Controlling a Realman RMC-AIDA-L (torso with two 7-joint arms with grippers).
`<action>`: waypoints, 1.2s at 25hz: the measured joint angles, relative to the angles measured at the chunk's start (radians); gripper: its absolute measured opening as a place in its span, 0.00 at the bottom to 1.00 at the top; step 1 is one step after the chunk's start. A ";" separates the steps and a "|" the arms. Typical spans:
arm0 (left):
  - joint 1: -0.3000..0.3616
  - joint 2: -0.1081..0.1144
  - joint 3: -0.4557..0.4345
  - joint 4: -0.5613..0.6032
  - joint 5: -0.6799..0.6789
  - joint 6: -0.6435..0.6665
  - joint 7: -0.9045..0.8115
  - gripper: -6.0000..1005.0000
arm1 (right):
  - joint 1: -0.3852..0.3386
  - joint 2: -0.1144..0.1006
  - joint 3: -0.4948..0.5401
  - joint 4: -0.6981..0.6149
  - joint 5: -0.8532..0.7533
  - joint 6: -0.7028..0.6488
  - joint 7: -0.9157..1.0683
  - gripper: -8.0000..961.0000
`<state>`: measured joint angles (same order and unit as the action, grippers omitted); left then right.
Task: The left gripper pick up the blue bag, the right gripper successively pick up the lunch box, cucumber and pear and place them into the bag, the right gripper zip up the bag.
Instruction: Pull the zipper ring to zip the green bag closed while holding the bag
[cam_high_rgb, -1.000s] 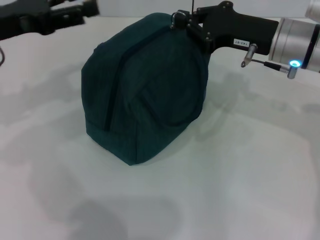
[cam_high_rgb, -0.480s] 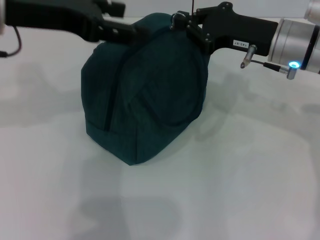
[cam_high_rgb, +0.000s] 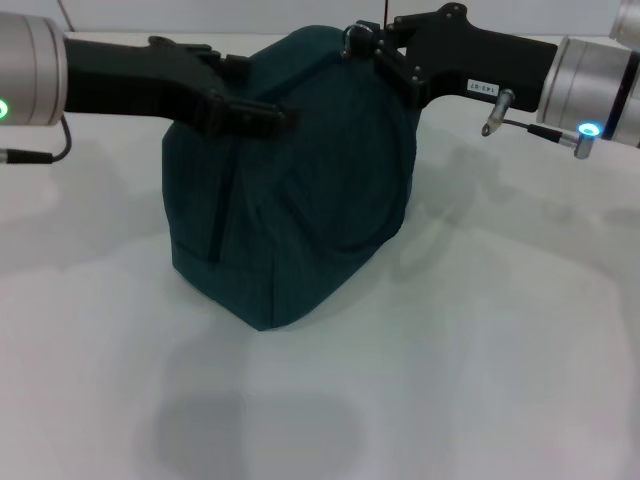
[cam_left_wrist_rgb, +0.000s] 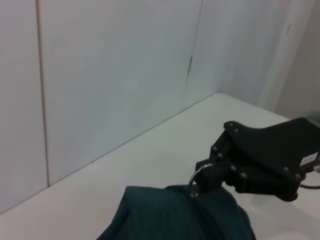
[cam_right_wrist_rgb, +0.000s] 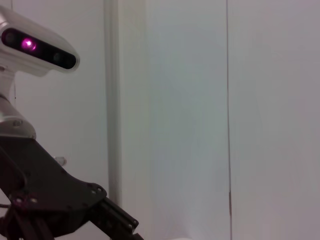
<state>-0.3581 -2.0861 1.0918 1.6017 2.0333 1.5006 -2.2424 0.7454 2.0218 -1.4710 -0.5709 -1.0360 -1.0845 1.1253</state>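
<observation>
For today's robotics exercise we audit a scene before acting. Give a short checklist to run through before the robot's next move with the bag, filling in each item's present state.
1. Blue bag upright on the table: ok.
2. Bag zipped closed: looks closed along the seam; ok.
3. Right gripper at the ring zipper pull on the bag's top: ok.
4. Left gripper against the bag's upper side: ok; actual grip, cannot tell.
5. Lunch box, cucumber, pear inside: cannot tell.

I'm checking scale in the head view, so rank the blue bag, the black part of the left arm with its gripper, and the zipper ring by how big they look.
1. The blue bag, by far the largest.
2. The left gripper with its black arm section.
3. The zipper ring, tiny, at the right gripper.
</observation>
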 joint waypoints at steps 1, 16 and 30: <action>0.004 0.000 0.003 -0.001 0.000 -0.007 0.007 0.86 | 0.000 0.000 0.000 0.000 0.000 0.000 0.000 0.02; 0.029 -0.004 0.076 -0.057 0.037 -0.067 0.118 0.84 | -0.002 0.000 0.000 0.002 0.004 0.000 0.000 0.02; 0.036 -0.003 0.086 -0.100 -0.013 -0.112 0.144 0.54 | -0.023 0.001 0.000 0.002 0.048 -0.022 0.010 0.02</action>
<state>-0.3225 -2.0894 1.1781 1.5021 2.0204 1.3883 -2.0985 0.7224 2.0233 -1.4710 -0.5692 -0.9878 -1.1065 1.1350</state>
